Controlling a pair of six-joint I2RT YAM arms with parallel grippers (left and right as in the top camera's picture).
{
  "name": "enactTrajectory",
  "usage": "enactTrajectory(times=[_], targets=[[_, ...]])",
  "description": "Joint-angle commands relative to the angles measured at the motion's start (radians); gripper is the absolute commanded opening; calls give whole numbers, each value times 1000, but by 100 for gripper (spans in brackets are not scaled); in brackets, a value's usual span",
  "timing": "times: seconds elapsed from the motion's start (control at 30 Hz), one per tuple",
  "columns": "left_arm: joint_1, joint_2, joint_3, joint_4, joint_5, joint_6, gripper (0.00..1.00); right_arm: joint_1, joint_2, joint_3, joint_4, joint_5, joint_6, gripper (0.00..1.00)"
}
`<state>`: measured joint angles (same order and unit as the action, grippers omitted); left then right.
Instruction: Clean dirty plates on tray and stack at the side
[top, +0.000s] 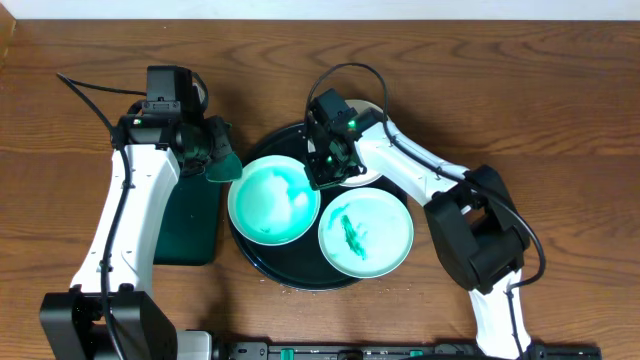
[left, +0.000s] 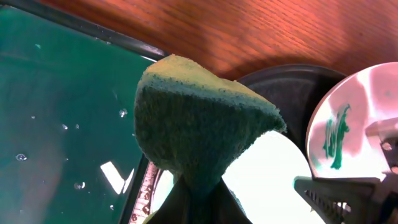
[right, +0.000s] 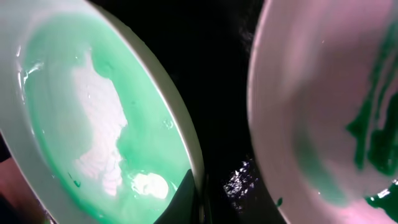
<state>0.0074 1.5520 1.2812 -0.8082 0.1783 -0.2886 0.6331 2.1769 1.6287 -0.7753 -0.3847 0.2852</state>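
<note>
Left gripper (top: 216, 150) is clamped tight on a green sponge (top: 224, 158), pinched into a cone in the left wrist view (left: 199, 124). It hangs at the black tray's (top: 262, 262) rim, with the dark green rectangular tray (top: 190, 230) on its outer side. The first mint plate (top: 270, 205), with a pale green film, is just beside the sponge on the inner side; contact can't be told.

Right gripper (top: 326, 168) is low over the tray, between that mint plate's rim and the white plate (top: 368, 172). One dark fingertip (right: 181, 198) shows against the mint plate's rim; the jaws are shut. The second mint plate (top: 365, 235), smeared dark green, lies near the right gripper on the side toward the robot base.
</note>
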Motion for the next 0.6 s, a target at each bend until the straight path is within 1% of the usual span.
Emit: enactTrajectory(times=[0.0, 0.13, 0.17, 0.3, 0.33, 0.37, 0.57], targets=[[3, -1, 16, -2, -11, -8, 7, 26, -84, 48, -31, 67, -33, 1], [3, -1, 16, -2, -13, -1, 7, 45, -136, 53, -75, 244, -40, 1], [3, -1, 16, -2, -15, -1, 7, 62, -167, 53, -94, 370, -40, 1], [3, -1, 11, -3, -47, -1, 7, 117, -224, 53, -125, 657, -40, 1], [3, -1, 2, -2, -53, -2, 7, 154, -245, 53, -135, 806, -40, 1], [3, 0, -2, -3, -53, -2, 7, 182, -254, 53, -143, 900, -40, 1], [3, 3, -3, -2, -68, -2, 7, 304, -257, 53, -161, 1283, -40, 1]])
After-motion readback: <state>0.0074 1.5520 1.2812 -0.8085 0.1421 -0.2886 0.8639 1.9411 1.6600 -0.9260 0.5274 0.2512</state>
